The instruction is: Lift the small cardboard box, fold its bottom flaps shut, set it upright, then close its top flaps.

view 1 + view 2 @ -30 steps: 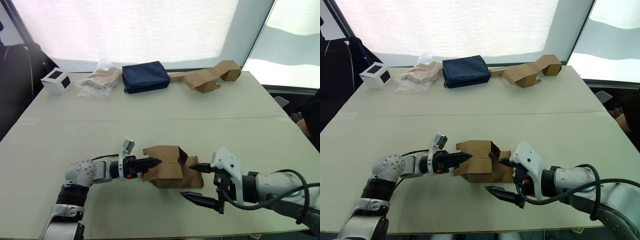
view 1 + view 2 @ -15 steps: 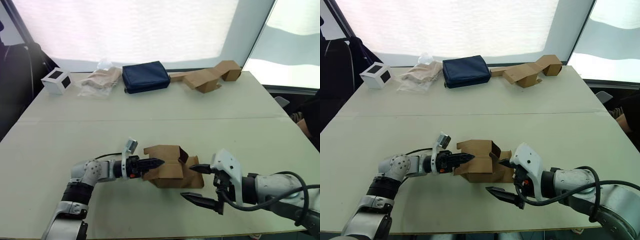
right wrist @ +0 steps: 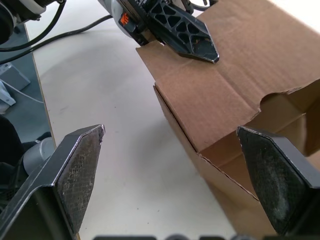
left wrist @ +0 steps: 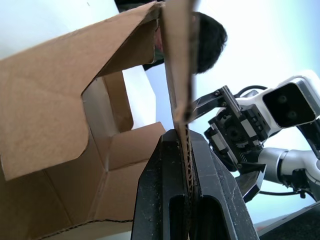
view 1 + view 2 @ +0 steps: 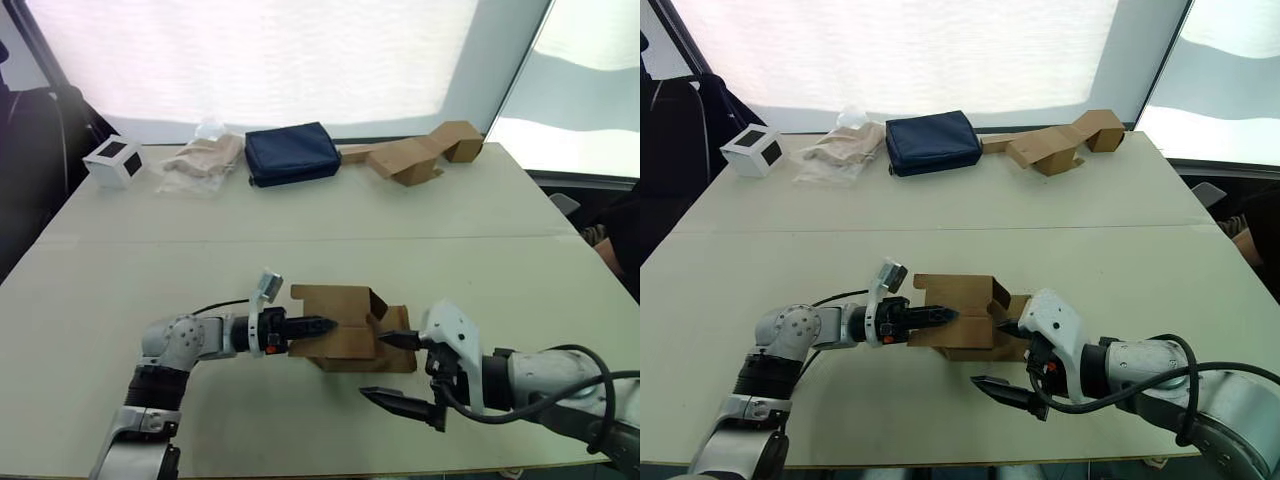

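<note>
The small cardboard box (image 5: pixel 345 303) lies on its side near the table's front edge, its flaps open at both ends. My left gripper (image 5: pixel 322 324) reaches in from the left and is shut on one wall of the box; in the left wrist view its fingers (image 4: pixel 172 200) pinch the corrugated edge (image 4: pixel 179 75). At the box's right end my right gripper (image 5: pixel 375 367) stands open, one finger at the box's end, the other lower and nearer the table edge. In the right wrist view mostly bare tabletop shows between those fingers and nothing is held.
Along the table's far edge sit a white cube with black squares (image 5: pixel 112 160), a clear bag with beige contents (image 5: pixel 200 160), a navy pouch (image 5: pixel 292 152) and a long zigzag-folded cardboard piece (image 5: pixel 420 152). Bare tabletop (image 5: pixel 300 240) lies between them and the box.
My left gripper has shut on the box's wall. The box has shifted slightly to the right and squared up. The right gripper has barely moved and stays open.
</note>
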Controlling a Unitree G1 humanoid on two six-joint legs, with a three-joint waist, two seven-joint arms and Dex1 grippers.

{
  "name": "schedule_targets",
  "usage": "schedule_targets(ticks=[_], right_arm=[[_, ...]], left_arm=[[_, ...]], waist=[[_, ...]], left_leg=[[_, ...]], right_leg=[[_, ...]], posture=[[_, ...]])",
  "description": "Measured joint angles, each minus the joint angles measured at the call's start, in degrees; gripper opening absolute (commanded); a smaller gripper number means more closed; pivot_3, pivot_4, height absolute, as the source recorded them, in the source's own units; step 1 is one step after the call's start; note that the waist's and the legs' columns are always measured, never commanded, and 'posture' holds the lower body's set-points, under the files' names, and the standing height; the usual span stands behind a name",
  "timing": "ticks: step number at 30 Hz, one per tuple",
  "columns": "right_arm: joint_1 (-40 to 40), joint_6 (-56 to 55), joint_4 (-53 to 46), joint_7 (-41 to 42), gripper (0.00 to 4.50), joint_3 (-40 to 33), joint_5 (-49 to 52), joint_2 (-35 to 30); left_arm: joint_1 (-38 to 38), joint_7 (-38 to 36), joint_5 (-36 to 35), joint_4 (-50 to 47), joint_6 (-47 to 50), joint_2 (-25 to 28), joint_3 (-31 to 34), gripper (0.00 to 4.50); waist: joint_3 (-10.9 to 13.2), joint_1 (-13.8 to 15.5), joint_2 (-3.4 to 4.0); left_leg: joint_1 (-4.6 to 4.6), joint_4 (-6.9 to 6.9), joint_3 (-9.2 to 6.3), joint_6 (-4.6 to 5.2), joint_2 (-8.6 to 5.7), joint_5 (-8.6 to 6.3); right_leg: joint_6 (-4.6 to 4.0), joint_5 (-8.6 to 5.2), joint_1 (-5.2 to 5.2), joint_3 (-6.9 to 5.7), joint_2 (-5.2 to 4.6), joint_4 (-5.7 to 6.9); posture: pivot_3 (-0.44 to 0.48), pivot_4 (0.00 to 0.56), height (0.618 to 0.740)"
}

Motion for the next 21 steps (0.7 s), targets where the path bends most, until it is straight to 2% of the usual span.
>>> schedule_targets(ticks=[3,5,7,8,11,12,14,18,21], right_arm=[[-0.22,-0.6,2.25,-1.17,4.5,-3.95,3.9,2.72],[-1.9,-2.2,5.65,-3.47,4.5,-8.72,9.65,5.28],[-3.12,-2.89,7.11,-4.98,3.95,-11.28,13.1,5.99],[-3.74,-3.27,7.91,-5.96,3.89,-12.05,14.91,6.64],[-8.52,-6.87,12.28,-10.14,2.81,-14.58,18.32,10.87],[-11.52,-8.82,14.2,-12.7,2.47,-15.21,18.48,12.91],[-14.87,-11.28,15.97,-15.85,1.61,-15.95,18.53,15.18],[-19.54,-15.74,18.75,-21.11,0.1,-16.69,18.17,18.84],[-21.59,-17.64,19.91,-23.37,0.1,-16.73,15.9,19.53]], left_arm=[[-1.2,-0.59,1.06,-4.36,-3.02,2.78,-0.74,0.05],[-4.87,-1.66,2.73,-6.7,-6.43,5.62,-0.98,0.05],[-7.2,-2.22,2.91,-7.93,-8.35,6.09,-0.79,0.0],[-7.99,-2.77,3.23,-8.08,-9.31,6.44,-1.15,0.0],[-14.19,-4.21,5.67,-6.6,-12.92,8.2,-2.19,0.0],[-18.36,-4.74,6.55,-5.78,-15.04,8.48,-2.08,0.0],[-22.66,-5.21,7.83,-5.13,-18.48,8.45,-2.04,0.0],[-26.37,-5.88,10.64,-1.78,-24.57,6.84,-2.25,0.0],[-27.9,-6.07,11.91,-0.1,-26.93,5.88,-2.33,0.0]], waist=[[0.02,-0.03,-0.03],[0.01,0.08,-0.02],[0.0,0.17,0.0],[0.02,0.16,-0.03],[0.1,0.11,-0.16],[0.1,0.1,-0.16],[0.06,0.06,-0.09],[0.06,0.02,-0.06],[0.07,0.02,-0.06]], left_leg=[[0.0,0.0,0.0,-0.01,0.02,0.0],[0.01,0.0,0.02,-0.01,-0.01,0.01],[0.01,-0.01,0.02,0.0,-0.04,0.0],[0.01,-0.02,0.02,0.02,-0.04,-0.01],[-0.06,0.0,0.04,-0.01,-0.07,0.01],[-0.06,0.0,0.05,-0.02,-0.07,0.01],[-0.03,-0.02,0.07,0.01,-0.09,0.0],[-0.08,-0.06,0.08,0.0,-0.04,0.0],[-0.1,-0.04,0.09,-0.03,-0.03,0.02]], right_leg=[[0.0,0.0,0.0,0.0,0.02,0.01],[0.0,0.0,0.01,0.0,0.05,0.01],[0.0,0.0,0.05,0.0,0.03,-0.03],[0.0,0.0,0.05,0.0,0.03,-0.05],[0.01,0.0,-0.03,0.0,0.05,-0.03],[0.01,0.0,-0.02,0.0,0.06,-0.04],[0.01,0.0,-0.02,0.0,0.06,-0.04],[0.01,0.0,-0.12,0.01,0.06,-0.01],[0.01,0.0,-0.14,0.02,0.05,0.03]], posture=[[0.0,0.15,0.74],[0.0,0.15,0.74],[0.0,0.15,0.74],[0.0,0.15,0.74],[0.0,0.15,0.74],[0.0,0.15,0.74],[0.0,0.15,0.74],[0.0,0.15,0.74],[0.0,0.15,0.74]])
